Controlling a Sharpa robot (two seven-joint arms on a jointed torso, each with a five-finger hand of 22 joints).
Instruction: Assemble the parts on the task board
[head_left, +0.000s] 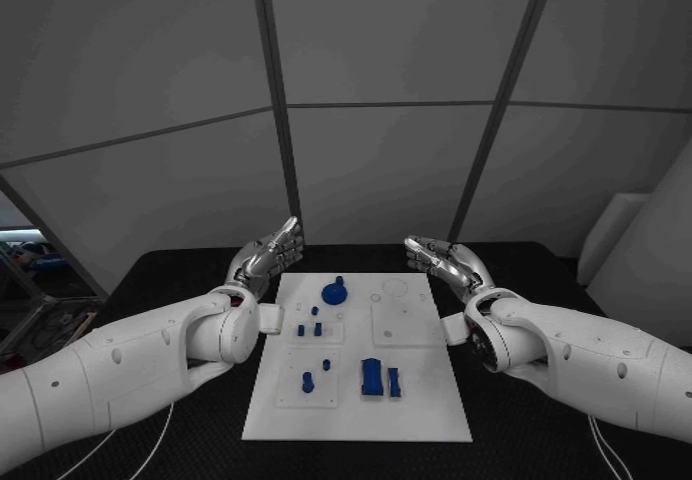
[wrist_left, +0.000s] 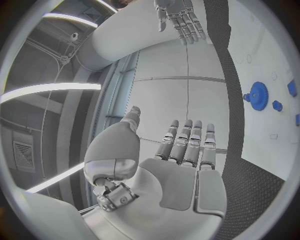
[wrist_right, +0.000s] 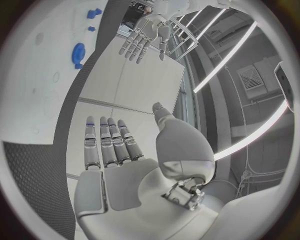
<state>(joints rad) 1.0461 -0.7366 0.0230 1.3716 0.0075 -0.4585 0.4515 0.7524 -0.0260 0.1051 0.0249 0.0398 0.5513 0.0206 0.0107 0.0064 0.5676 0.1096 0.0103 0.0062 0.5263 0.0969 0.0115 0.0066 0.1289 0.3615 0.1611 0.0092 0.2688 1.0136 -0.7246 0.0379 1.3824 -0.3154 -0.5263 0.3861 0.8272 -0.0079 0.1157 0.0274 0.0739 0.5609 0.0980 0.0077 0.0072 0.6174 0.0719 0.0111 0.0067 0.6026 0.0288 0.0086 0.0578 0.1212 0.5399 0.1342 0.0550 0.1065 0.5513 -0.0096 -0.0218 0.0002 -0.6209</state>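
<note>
The white task board (head_left: 426, 405) lies in the middle of the black table. On it are a round blue gear-like part (head_left: 335, 293), small blue pegs (head_left: 309, 328), a blue peg (head_left: 307, 381) and two upright blue blocks (head_left: 379, 378). My left hand (head_left: 268, 254) hovers open, fingers straight, off the board's far left corner. My right hand (head_left: 441, 259) hovers open off the far right corner. Neither touches anything. The left wrist view has the left hand (wrist_left: 184, 150) with flat palm, the gear (wrist_left: 257, 94) and the right hand (wrist_left: 182, 20). The right wrist view has the right hand (wrist_right: 112, 145), the gear (wrist_right: 78, 53) and the left hand (wrist_right: 142, 39).
Grey wall panels stand right behind the table's far edge. Black table surface (head_left: 173, 275) lies free on both sides of the board. Thin cables (head_left: 152, 440) run along the table near my arms.
</note>
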